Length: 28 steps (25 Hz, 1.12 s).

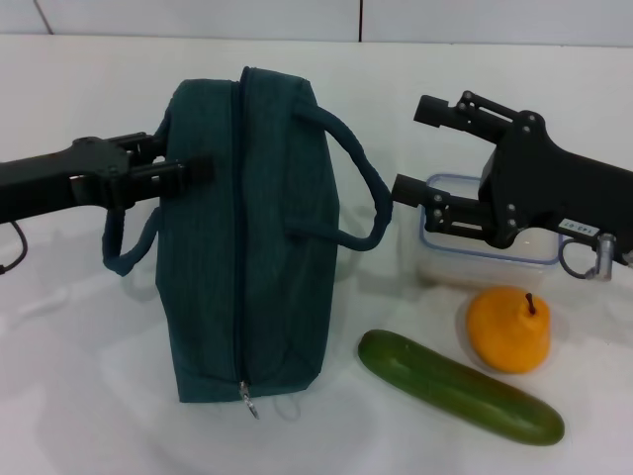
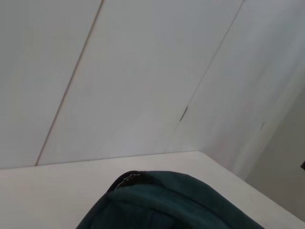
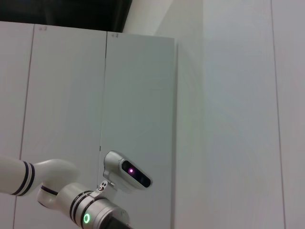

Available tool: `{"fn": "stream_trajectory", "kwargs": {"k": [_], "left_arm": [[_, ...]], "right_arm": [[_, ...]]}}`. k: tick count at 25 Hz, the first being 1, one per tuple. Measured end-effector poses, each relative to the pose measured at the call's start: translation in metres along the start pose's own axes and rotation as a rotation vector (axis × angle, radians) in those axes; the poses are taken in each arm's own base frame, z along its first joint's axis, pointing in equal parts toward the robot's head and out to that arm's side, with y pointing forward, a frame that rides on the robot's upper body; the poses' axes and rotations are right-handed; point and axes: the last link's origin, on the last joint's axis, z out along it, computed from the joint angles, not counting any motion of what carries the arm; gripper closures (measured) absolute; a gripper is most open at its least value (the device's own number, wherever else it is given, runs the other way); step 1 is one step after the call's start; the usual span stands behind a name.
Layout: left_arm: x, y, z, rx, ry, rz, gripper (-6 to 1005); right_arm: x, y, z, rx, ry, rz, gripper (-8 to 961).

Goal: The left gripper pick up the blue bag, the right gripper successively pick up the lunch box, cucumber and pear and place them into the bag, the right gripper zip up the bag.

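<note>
The blue bag (image 1: 252, 237) stands at frame centre on the tabletop (image 1: 89, 376), zip open. The left tool (image 1: 188, 170), at its left side, should close on the near strap, not the fabric. Its fingers appear wide open, touching the bag. The right tool (image 1: 420, 148) is held open above the lunch box (image 1: 475, 242), gripping nothing.

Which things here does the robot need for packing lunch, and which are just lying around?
Needed: dark teal fabric bag, clear plastic lunch box with blue rim, green cucumber, orange-yellow pear, left gripper, right gripper.

Just there: white table.
</note>
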Motion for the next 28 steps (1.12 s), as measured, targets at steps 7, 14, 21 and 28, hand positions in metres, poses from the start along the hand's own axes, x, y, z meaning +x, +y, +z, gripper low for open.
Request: {"fn": "stream_trajectory", "kwargs": {"k": [7, 14, 21, 28], "left_arm": [[-0.003, -0.003, 0.007, -0.001, -0.002, 0.003, 458], [-0.009, -0.002, 0.015, -0.029, -0.047, 0.058, 646], [-0.006, -0.002, 0.019, -0.037, -0.035, 0.091, 866], [0.0, -0.001, 0.027, -0.062, 0.043, 0.144, 959]], "right_arm": [[0.006, 0.005, -0.008, 0.023, 0.008, 0.022, 168], [0.013, 0.01, -0.026, 0.071, 0.02, 0.057, 169], [0.019, 0.01, -0.059, 0.136, 0.055, 0.184, 169], [0.024, 0.017, -0.107, 0.152, 0.112, 0.338, 168]]}}
